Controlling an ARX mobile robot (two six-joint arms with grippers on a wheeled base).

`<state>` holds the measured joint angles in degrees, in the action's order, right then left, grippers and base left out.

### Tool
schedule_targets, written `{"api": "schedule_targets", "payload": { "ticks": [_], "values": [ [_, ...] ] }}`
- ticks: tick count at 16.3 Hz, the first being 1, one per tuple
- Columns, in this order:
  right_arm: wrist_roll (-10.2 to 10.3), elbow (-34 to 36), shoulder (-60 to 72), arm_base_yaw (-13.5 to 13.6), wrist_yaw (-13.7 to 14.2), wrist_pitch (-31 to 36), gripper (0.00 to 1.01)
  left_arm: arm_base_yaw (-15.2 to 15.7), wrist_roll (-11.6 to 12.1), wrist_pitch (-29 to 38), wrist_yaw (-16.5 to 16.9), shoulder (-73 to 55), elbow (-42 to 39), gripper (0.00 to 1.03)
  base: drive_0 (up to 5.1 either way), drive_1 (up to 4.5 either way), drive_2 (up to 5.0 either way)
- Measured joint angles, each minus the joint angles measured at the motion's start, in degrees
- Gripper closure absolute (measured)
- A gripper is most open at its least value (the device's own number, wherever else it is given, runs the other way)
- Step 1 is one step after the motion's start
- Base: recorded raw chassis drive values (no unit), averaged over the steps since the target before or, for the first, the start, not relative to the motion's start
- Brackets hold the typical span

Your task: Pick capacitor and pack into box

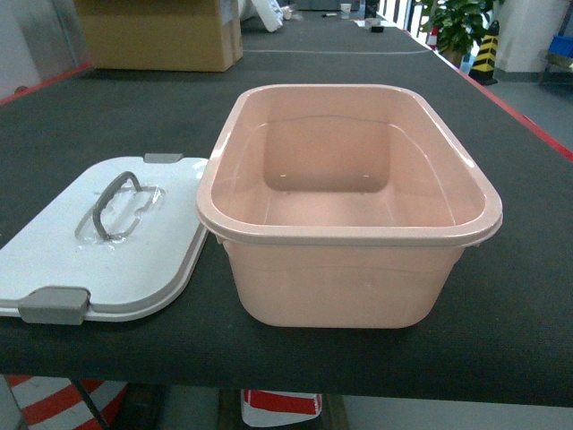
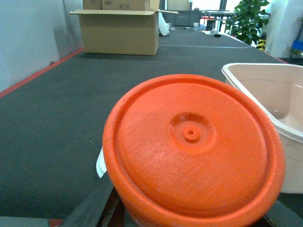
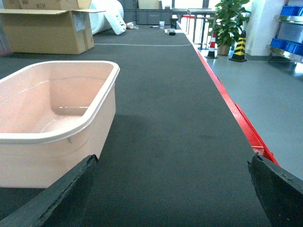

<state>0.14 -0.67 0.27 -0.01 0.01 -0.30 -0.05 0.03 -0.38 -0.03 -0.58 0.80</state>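
Left gripper (image 2: 189, 222): only dark jaw parts show at the bottom edge of the left wrist view, under a big orange disc-faced cylinder (image 2: 191, 151), presumably the capacitor. It fills the frame and seems carried by this gripper, but the contact is hidden, though the jaws stand partly open, stopped by a thing between them, which supports the hold. The flat face, with a small centre boss, is turned to the camera.

Outward from it: box (image 2: 265, 94) at 2 o'clock, rim close beside the capacitor. Sliver of the white lid (image 2: 100, 165) at 9 o'clock. Cardboard carton (image 2: 120, 30) far off at 11 o'clock on the dark table (image 2: 57, 123).

Right gripper (image 3: 173, 189): two dark fingertips at the bottom corners, spread wide, nothing between them. The box is at 10 o'clock from it, apart.

Head view: neither gripper nor capacitor is visible. The box stands centred, open and empty. The lid lies flat at its 9 o'clock, handle up, its edge touching or just beside the box wall; parked there, likely to keep the mouth free for loading.

Judgement: the capacitor is near the box, not yet inside; packing not begun.
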Motion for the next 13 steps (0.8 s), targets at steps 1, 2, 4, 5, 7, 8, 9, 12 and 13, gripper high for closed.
{"api": "schedule_targets", "payload": {
  "ticks": [1,2,4,5,7,8,9,12,13],
  "values": [
    [0.0,0.0,0.0,0.0,0.0,0.0,0.03,0.0,0.0,0.0,0.0,0.0,0.0,0.59,0.0,0.0,0.0],
    [0.0,0.0,0.0,0.0,0.0,0.0,0.03,0.0,0.0,0.0,0.0,0.0,0.0,0.59,0.0,0.0,0.0],
    [0.0,0.0,0.0,0.0,0.0,0.0,0.03,0.0,0.0,0.0,0.0,0.0,0.0,0.59,0.0,0.0,0.0],
    [0.0,0.0,0.0,0.0,0.0,0.0,0.03,0.0,0.0,0.0,0.0,0.0,0.0,0.59,0.0,0.0,0.0],
    [0.0,0.0,0.0,0.0,0.0,0.0,0.03,-2.6,1.2,5.4,-4.8,-2.8,0.0,0.59,0.0,0.0,0.0],
    [0.0,0.0,0.0,0.0,0.0,0.0,0.03,-6.9,1.8,14.6,-9.6,-9.8,0.3,0.59,0.0,0.0,0.0],
    [0.0,0.0,0.0,0.0,0.0,0.0,0.03,-11.9,2.0,26.4,-13.4,-23.1,0.8,0.59,0.0,0.0,0.0],
    [0.0,0.0,0.0,0.0,0.0,0.0,0.03,-21.0,1.5,57.0,-17.1,-63.1,15.6,0.59,0.0,0.0,0.0],
    [0.0,0.0,0.0,0.0,0.0,0.0,0.03,-23.4,0.5,57.3,-16.2,-71.7,22.7,0.59,0.0,0.0,0.0]
  ]
}}
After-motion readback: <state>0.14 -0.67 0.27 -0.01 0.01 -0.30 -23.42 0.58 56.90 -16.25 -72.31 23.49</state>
